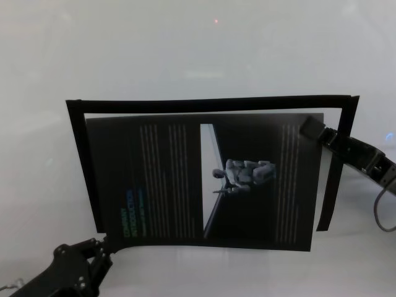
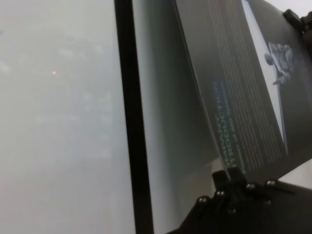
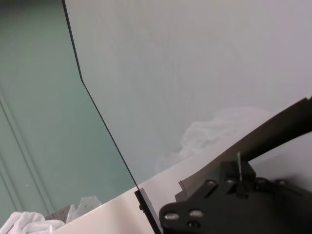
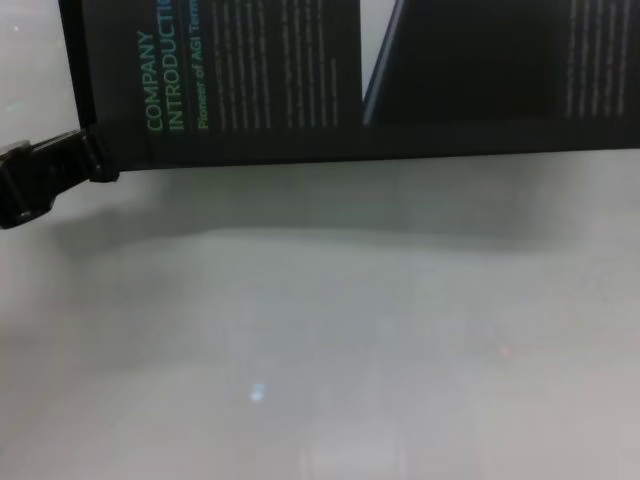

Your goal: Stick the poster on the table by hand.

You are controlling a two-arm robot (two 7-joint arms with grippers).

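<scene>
- Poster (image 1: 204,179) hangs lifted off the table (image 1: 185,49), its near edge bowed, inside a thin black frame outline (image 1: 210,104) that marks where I judge it should go.
- Left gripper (image 1: 104,244) pinches the corner at seven o'clock, beside the heading, so I can steer that edge.
- Right gripper (image 1: 311,129) grips the corner at two o'clock, fingers pressed together on the sheet, keeping it taut diagonally.
- Holding opposite corners should stop it sagging or creasing while I line it up.
</scene>
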